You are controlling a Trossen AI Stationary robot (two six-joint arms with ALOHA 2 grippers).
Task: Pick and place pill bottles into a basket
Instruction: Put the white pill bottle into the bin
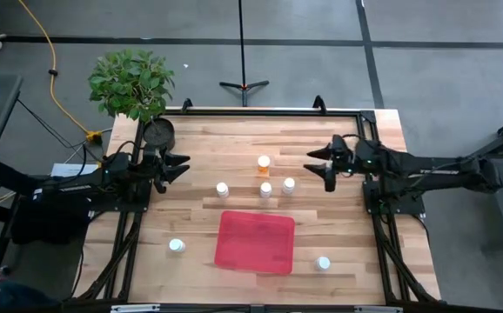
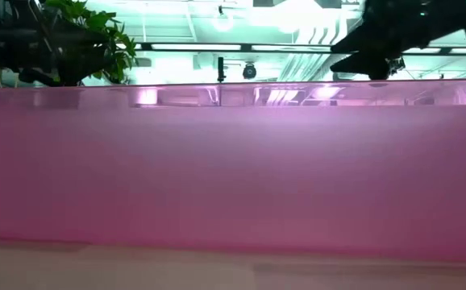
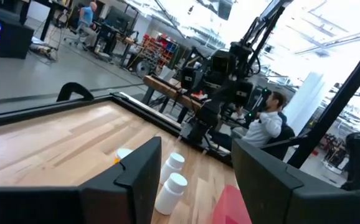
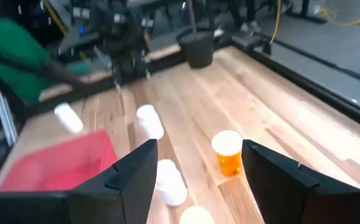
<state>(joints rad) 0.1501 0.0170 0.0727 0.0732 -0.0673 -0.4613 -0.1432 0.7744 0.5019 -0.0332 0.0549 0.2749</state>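
A robotics lab or workshop: beyond the left gripper, a seated person, equipment-laden benches, and bare concrete floor.

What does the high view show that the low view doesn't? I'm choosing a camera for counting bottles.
Only the high view shows the six bottles: amber, four white and one right of the basket. Only the low view shows ceiling lights. Both show the basket, filling the low view, and the plant.
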